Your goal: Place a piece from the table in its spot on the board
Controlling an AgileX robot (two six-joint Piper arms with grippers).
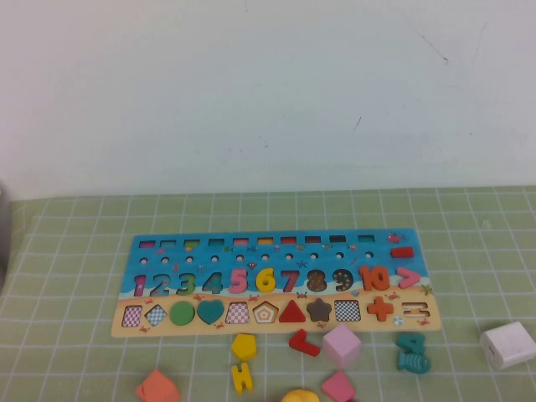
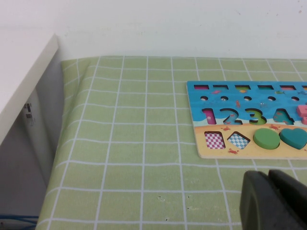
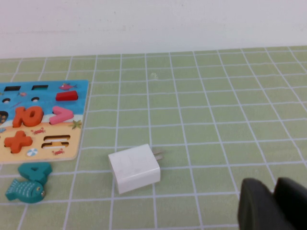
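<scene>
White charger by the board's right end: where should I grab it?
Come straight down with the right claw, hanging nearby, and pinch the charger's flat side faces, clear of its prongs; it lies flat on the mat. The left claw, shut, sits near the board's left end.

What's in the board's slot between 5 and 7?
A yellow 6 fills it, hiding the board's recess beneath. Left gripper, shut, is near the board's left end; right gripper near the white charger.

Small flat bright-yellow wooden number 6 [image 1: 265, 279], sitting upright in its slot between pink 5 and 7, middle of the frame. Long wooden puzzle board [image 1: 276, 237], blue on top, sandy below, flat on light green grid table [image 1: 75, 251].
</scene>
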